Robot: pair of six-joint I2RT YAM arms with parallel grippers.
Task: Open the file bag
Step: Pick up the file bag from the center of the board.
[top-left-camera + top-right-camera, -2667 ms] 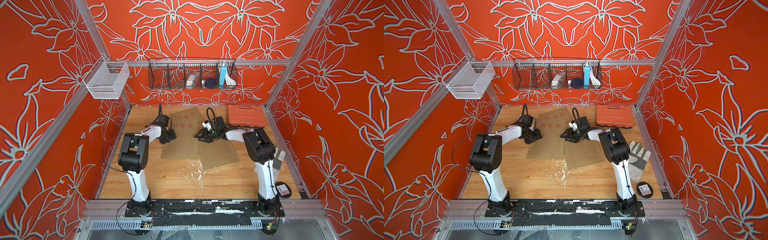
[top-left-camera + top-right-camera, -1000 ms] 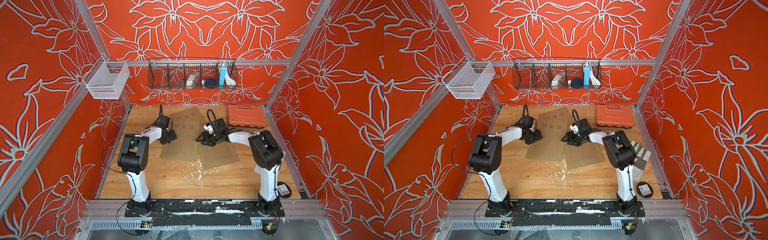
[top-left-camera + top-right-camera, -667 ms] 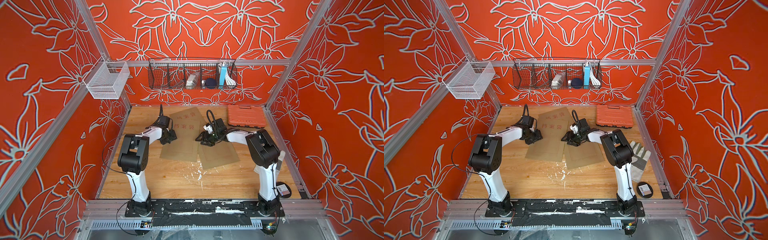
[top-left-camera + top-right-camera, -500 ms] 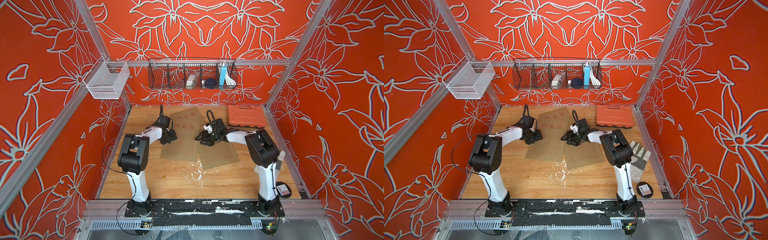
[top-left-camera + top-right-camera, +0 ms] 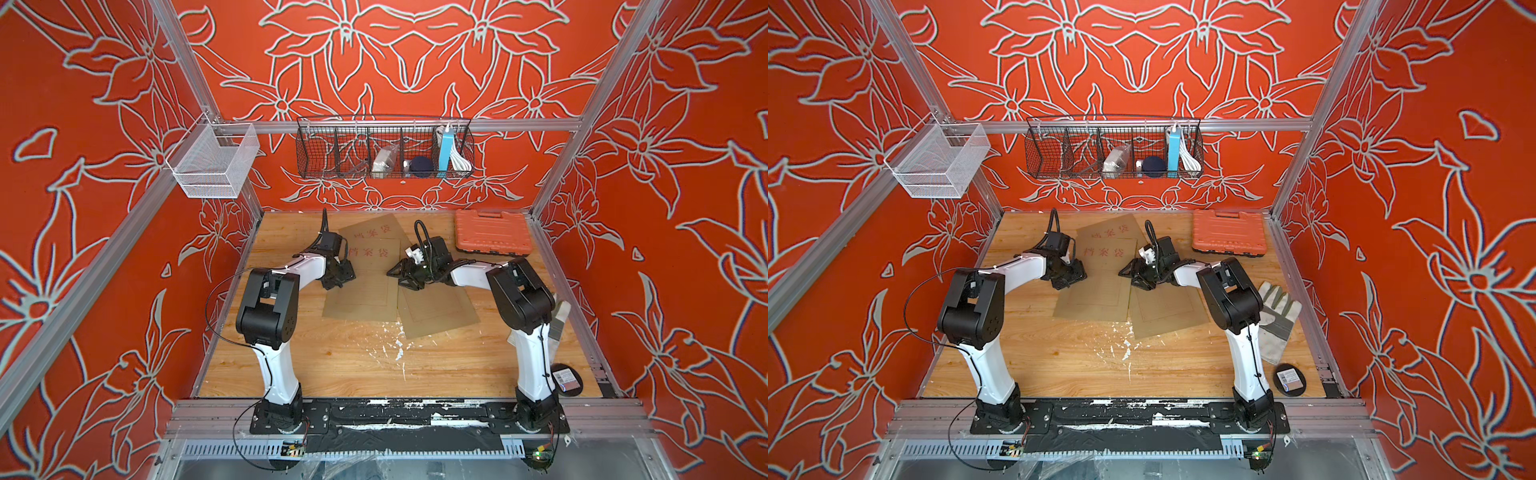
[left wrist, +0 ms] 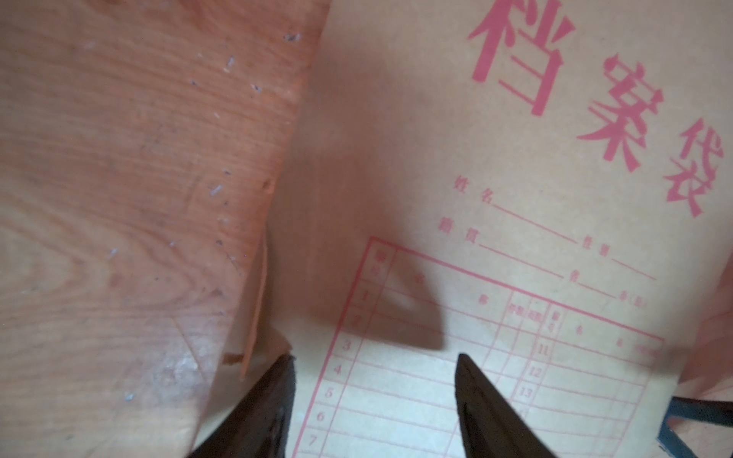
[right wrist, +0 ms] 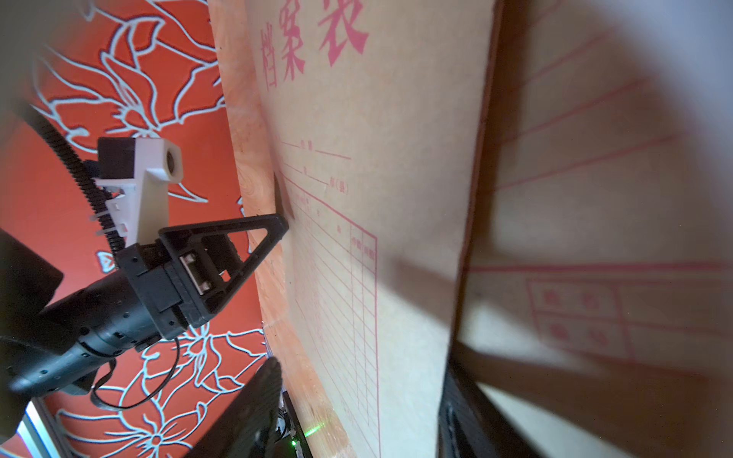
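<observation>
The wooden surface (image 5: pixel 332 365) carries three flat brown bags in its back half. The middle bag (image 5: pixel 365 286) lies printed side up, its back edge over the back bag (image 5: pixel 374 226) and its right edge over the skewed right bag (image 5: pixel 440 307). Both arms reach to the middle bag, so I take it as the one to open.

An orange case (image 5: pixel 492 237) sits shut in the back right corner, well apart from the bags. A glove (image 5: pixel 1277 316) lies along the right edge.

The left fingers (image 6: pixel 265 408) stand apart at the middle bag's left edge, one tip right at the edge and the other over the printed table. They clamp nothing. From the right wrist view a tip seems to touch the paper.

The right fingers (image 7: pixel 254 412) are also apart, low at the bag's right edge and pointing across it toward the left arm. They hold nothing, and I cannot tell whether either tip touches.

By the left tip a thin side fold (image 6: pixel 256 301) of the bag shows slightly raised.

As I judge it, the task is at an early stage. The arms are placed, but the bag is flat, shut and unheld. No flap or tie shows on this face, so where the mouth lies I cannot tell. Left to do: find the closure, get a hold and lift it open.
</observation>
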